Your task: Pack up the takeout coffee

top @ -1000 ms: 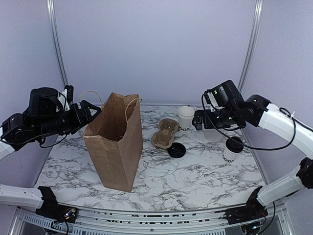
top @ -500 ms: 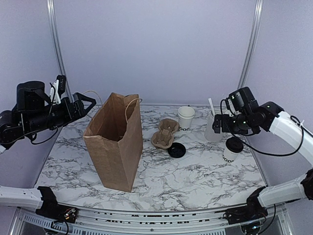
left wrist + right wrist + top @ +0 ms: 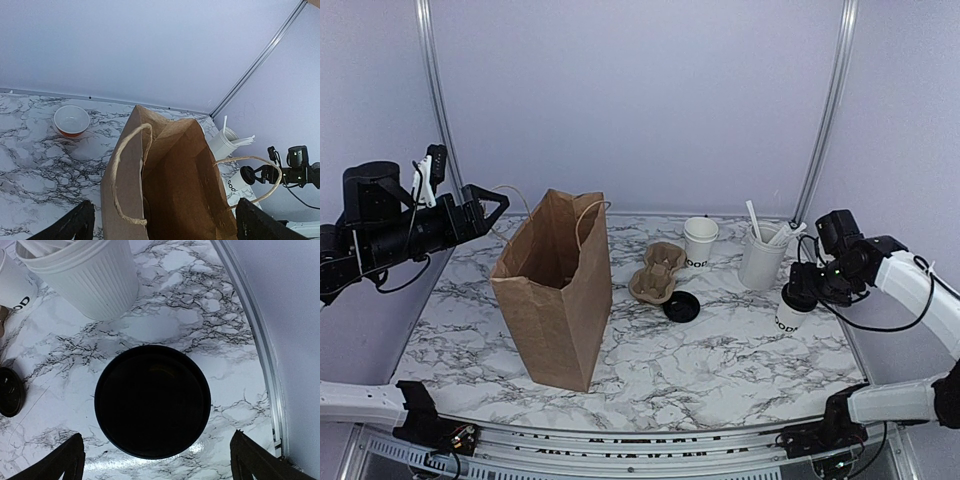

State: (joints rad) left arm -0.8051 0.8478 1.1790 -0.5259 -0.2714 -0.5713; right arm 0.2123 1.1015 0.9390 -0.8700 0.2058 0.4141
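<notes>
The takeout coffee (image 3: 788, 312), a small white cup with dark lettering and a round black lid (image 3: 152, 400), stands at the table's right side. My right gripper (image 3: 804, 285) hovers directly above it, open, with the lid between and below the two fingertips (image 3: 61, 464), touching nothing. The same coffee (image 3: 239, 181) shows in the left wrist view beyond the bag. My left gripper (image 3: 486, 206) is open and empty, up in the air left of the brown paper bag (image 3: 555, 295), looking down into the bag's open mouth (image 3: 185, 190).
A lidless white cup (image 3: 700, 243), a cardboard cup carrier (image 3: 657, 272) and a loose black lid (image 3: 681, 307) sit mid-table. A ribbed white cup of utensils (image 3: 763, 258) stands just behind the coffee. A small bowl with an orange band (image 3: 71, 120) lies behind the bag.
My right gripper swung right and down from beside the lidless cup to above the lidded coffee. My left gripper pulled back left, away from the bag, and opened wider.
</notes>
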